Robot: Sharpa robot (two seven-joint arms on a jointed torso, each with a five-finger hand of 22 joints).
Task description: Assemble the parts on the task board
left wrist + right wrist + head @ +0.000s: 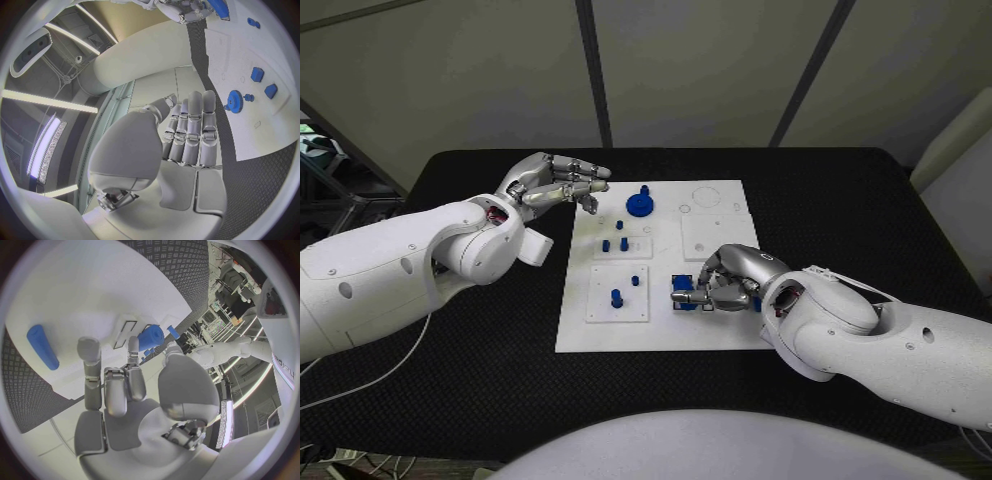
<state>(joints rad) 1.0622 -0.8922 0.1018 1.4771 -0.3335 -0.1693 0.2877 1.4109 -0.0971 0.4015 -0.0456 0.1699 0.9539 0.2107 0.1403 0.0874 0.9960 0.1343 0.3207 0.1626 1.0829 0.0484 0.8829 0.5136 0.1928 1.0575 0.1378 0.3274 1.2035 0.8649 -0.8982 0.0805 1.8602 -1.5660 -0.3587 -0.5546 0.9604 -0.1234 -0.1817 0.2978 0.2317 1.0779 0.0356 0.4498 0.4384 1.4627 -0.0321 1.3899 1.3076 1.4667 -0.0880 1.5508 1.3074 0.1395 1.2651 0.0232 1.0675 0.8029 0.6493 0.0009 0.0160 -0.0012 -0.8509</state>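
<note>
The left hand hung over the black table just off the far left corner of the task board, its fingers held together and nothing in them. From the wrist behind it, those fingers lay side by side, stretched out from the palm.

On the white board just beside that hand stood a blue gear with a small peg rising from it. Nearer the robot, two short blue pegs stood on a raised square plate, and below that another raised plate carried two more blue pegs. To the right of the gear sat a bare white square plate.

Further right, the right hand hung over the near right part of the board, fingers bent down around a blue part at its fingertips. From its own wrist camera, a blue cylinder sat against the fingertips, but I could not tell for certain whether it was truly pinched or only touched. A loose blue bar lay on the board well apart from that hand.
</note>
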